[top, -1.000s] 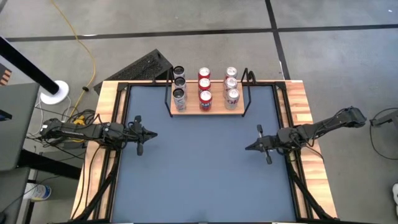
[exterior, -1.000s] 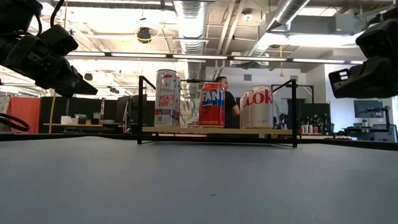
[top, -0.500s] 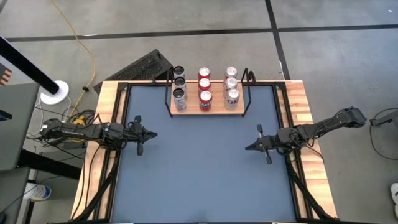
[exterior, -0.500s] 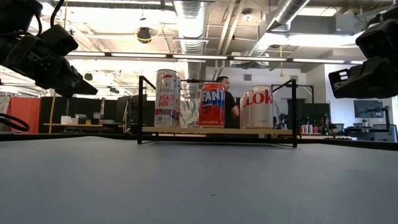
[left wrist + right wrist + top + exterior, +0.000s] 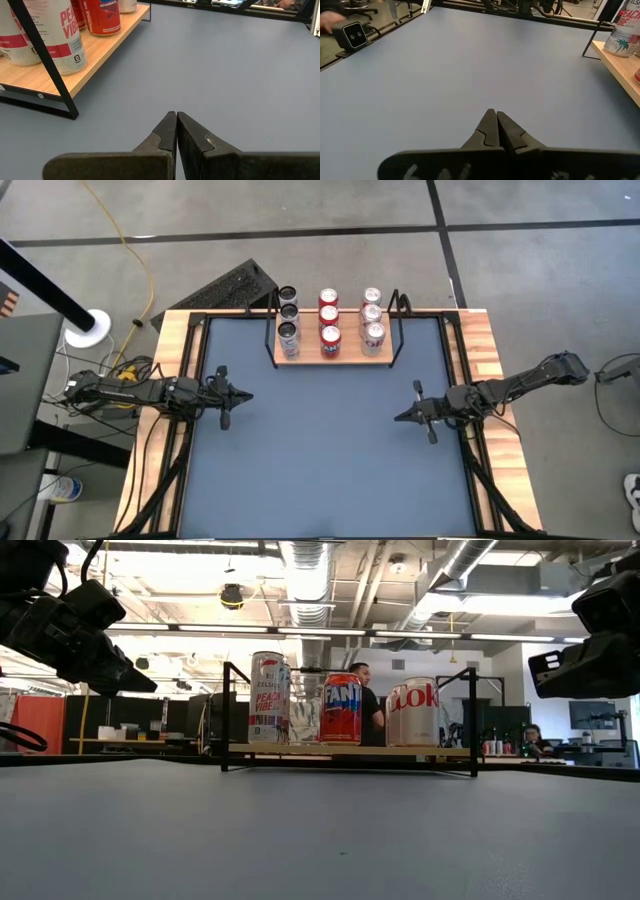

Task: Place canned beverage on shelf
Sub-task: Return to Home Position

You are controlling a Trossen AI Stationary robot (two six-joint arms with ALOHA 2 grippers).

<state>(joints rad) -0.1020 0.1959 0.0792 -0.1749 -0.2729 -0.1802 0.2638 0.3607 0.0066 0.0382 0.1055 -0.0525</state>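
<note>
From above we see nine cans (image 5: 330, 315) in three rows on the shelf (image 5: 351, 357) at the far edge of the bench (image 5: 330, 465), with the left hand (image 5: 245, 394) and right hand (image 5: 400, 418) hovering well apart. In the wrist views, both hands are pinched closed and empty.

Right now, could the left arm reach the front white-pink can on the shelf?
Probably yes. Only bare mat lies between the left gripper, jaws shut, and the front white-pink can at the open front edge of the shelf.
</note>
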